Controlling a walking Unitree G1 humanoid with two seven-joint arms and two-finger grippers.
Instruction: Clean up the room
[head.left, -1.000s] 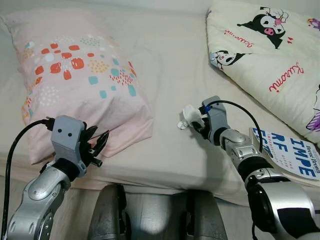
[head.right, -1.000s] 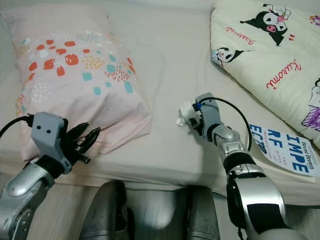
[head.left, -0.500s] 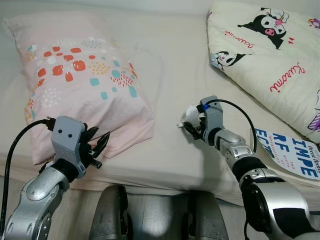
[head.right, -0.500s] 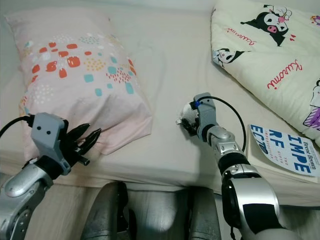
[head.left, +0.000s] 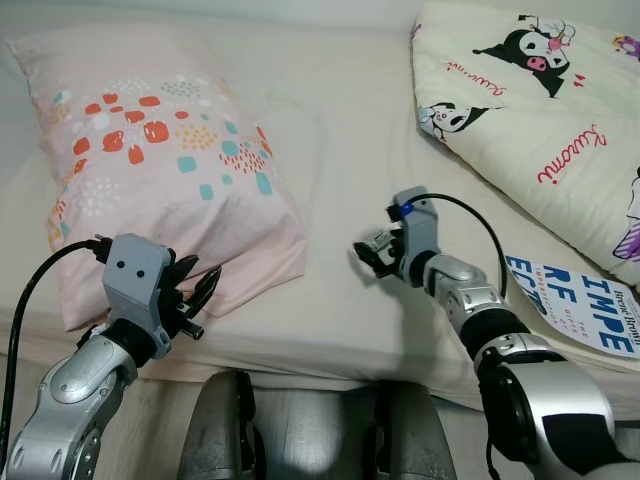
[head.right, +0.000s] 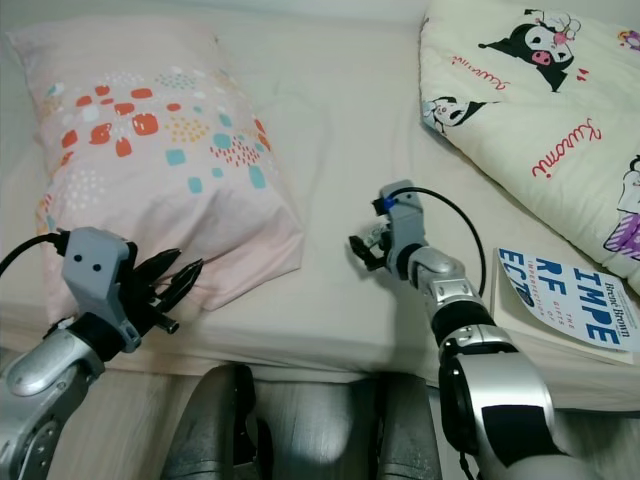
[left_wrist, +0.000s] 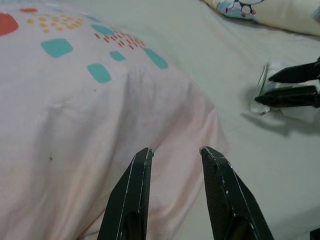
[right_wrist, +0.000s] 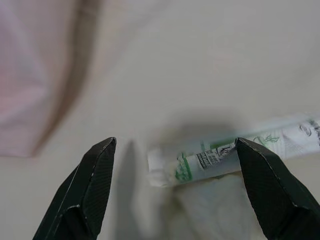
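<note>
A small white wrapper (right_wrist: 225, 152) with green print lies on the cream bed sheet (head.left: 340, 130), on top of a crumpled white scrap. My right gripper (head.left: 372, 252) is down over it, open, its two fingers standing wide on either side of the wrapper's end. The left wrist view sees the same wrapper (left_wrist: 261, 92) at those black fingers. Open with a narrow gap, my left gripper (head.left: 197, 290) hovers at the near corner of the pink patterned pillow (head.left: 150, 170) and holds nothing.
A cream cartoon-print blanket (head.left: 540, 100) covers the bed's far right. A book (head.left: 580, 300) with blue lettering lies at the right near edge. The bed's front edge runs just before my legs.
My right gripper has shifted left over the white wrapper, which earlier showed beside its fingers. The left arm has not moved.
</note>
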